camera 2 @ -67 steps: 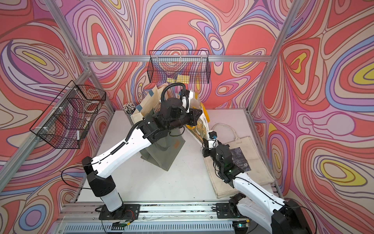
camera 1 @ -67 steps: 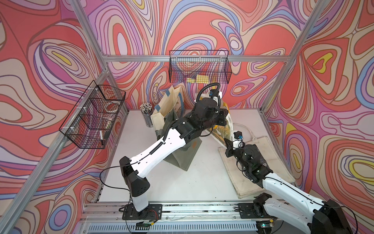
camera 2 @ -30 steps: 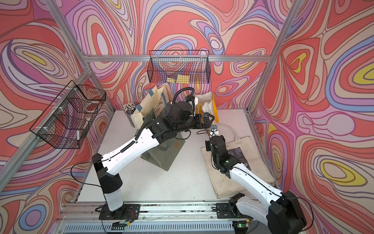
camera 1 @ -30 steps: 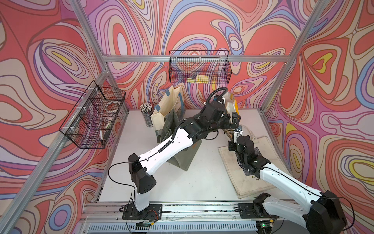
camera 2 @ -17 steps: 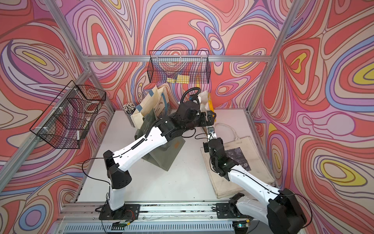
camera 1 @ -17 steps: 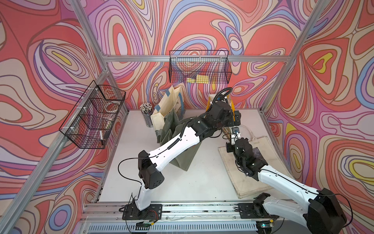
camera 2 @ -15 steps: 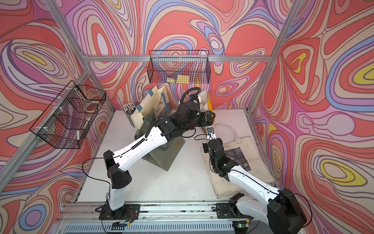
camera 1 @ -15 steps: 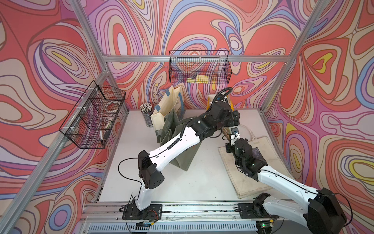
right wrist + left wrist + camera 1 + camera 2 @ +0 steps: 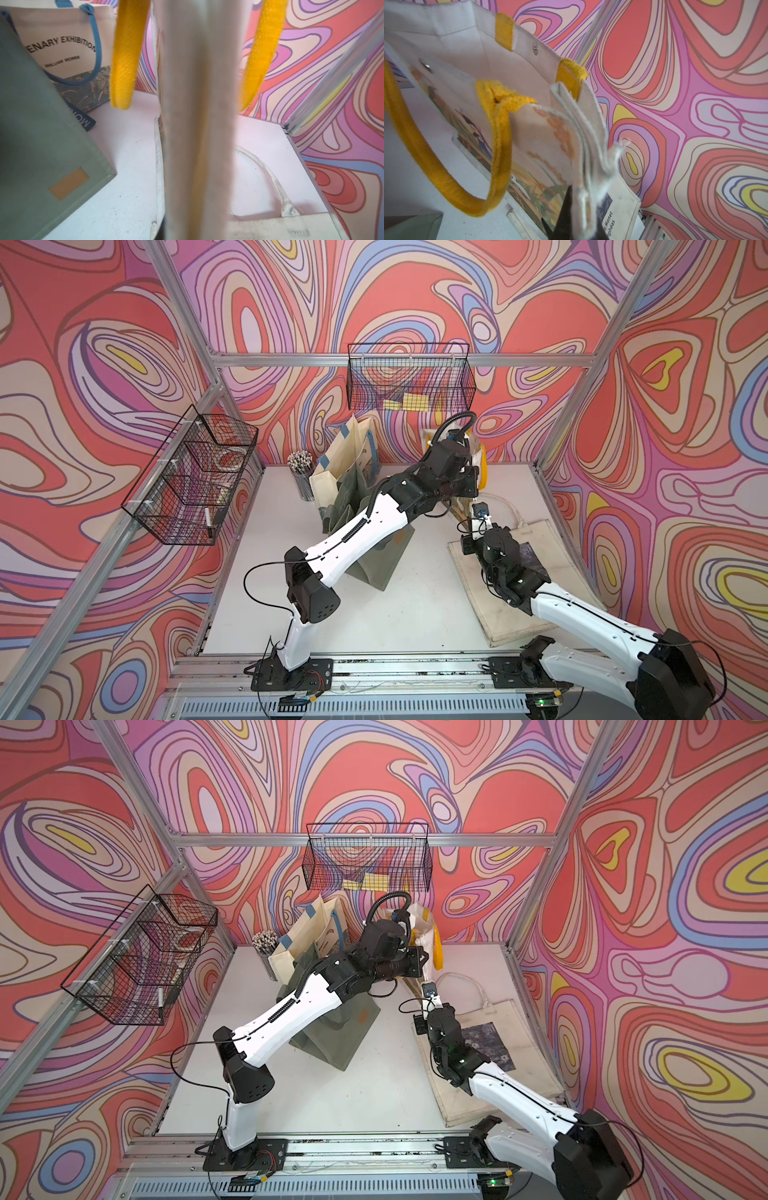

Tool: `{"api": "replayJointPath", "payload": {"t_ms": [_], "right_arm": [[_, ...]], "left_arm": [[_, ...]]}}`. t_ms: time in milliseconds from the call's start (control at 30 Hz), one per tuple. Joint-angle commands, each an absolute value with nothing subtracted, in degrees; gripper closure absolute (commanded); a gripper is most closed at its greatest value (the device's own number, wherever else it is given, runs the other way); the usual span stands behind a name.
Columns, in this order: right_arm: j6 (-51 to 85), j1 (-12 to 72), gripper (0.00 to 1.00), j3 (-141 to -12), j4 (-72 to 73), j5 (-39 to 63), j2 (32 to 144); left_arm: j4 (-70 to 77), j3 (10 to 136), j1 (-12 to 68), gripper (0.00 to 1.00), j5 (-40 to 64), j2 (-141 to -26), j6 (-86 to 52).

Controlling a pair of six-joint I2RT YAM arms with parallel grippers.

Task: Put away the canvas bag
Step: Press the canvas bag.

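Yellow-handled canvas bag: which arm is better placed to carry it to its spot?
Left, probably. The left gripper is shut on the yellow-handled canvas bag at its rim. The right gripper sits low beside it, grip unclear.

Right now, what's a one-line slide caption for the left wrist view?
Left gripper shut on the folded rim of the cream canvas bag, its yellow handle looping alongside.

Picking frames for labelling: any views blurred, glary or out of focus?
Right wrist view: the yellow-handled canvas bag is smeared and very close; William Morris bag lettering is legible. Left wrist view: its folded edge soft, snap button sharper. Both top views: sharp, evenly lit, no glare.
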State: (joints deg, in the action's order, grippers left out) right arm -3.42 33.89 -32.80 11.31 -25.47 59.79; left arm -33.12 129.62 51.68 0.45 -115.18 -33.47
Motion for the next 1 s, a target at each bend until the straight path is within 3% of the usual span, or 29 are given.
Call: {"api": "replayJointPath", "payload": {"t_ms": [0,100,167,333,433,567,833,967], "right_arm": [[-4.41,34.66,0.67,-35.20,5.00,-14.06,54.54],[-3.37,34.63,0.40,-35.18,-2.15,-6.02,48.70],[-2.78,34.63,0.33,-34.66,-5.51,-4.95,43.72],[-5.27,34.65,0.18,-33.84,-10.82,-14.61,30.25],[-9.10,34.63,0.16,-34.36,-10.66,-21.85,26.08],[-14.30,34.64,0.14,-36.77,-11.73,-26.27,28.36],[-22.06,34.65,0.12,-42.22,-10.58,-19.91,32.91],[-24.56,34.63,0.11,-46.83,-16.82,-13.49,34.10]], "left_arm": [[-37.82,134.16,50.70,1.00,3.48,-114.72,-25.66],[-41.37,135.09,49.91,1.00,7.03,-113.21,-21.45],[-43.40,135.25,49.23,1.00,10.55,-112.14,-19.05],[-50.92,139.71,49.19,1.00,18.20,-111.59,-12.28],[-57.17,144.39,49.26,1.00,20.12,-112.52,-8.77],[-62.77,146.65,49.72,1.00,19.06,-111.55,-3.09],[-67.92,142.14,53.46,1.00,9.34,-105.14,12.18],[-66.98,136.95,55.29,1.00,2.65,-101.99,19.15]]}}
